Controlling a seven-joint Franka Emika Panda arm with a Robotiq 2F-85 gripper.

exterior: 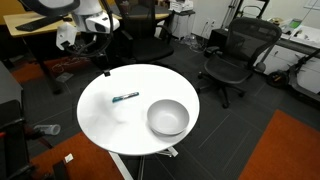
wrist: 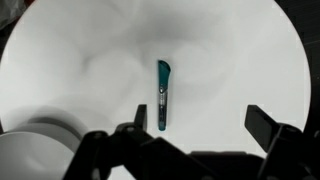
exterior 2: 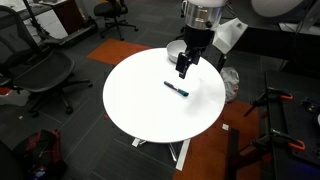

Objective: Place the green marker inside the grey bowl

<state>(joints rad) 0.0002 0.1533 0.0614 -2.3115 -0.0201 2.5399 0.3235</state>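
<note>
The green marker (exterior: 125,97) lies flat on the round white table (exterior: 110,125). It also shows in an exterior view (exterior 2: 176,89) and in the wrist view (wrist: 163,95). The grey bowl (exterior: 168,117) stands upright on the table, apart from the marker. Only part of it shows at the lower left of the wrist view (wrist: 35,150). My gripper (exterior 2: 185,65) hangs open and empty above the table. In the wrist view its fingers (wrist: 200,125) are spread, and the marker lies ahead of the gap between them, nearer the left one.
Black office chairs (exterior: 235,55) stand round the table, and desks with clutter (exterior: 40,20) stand behind them. Another chair (exterior 2: 40,75) and a stand (exterior 2: 280,120) are on the floor nearby. The table edge (exterior 2: 150,130) is close on all sides.
</note>
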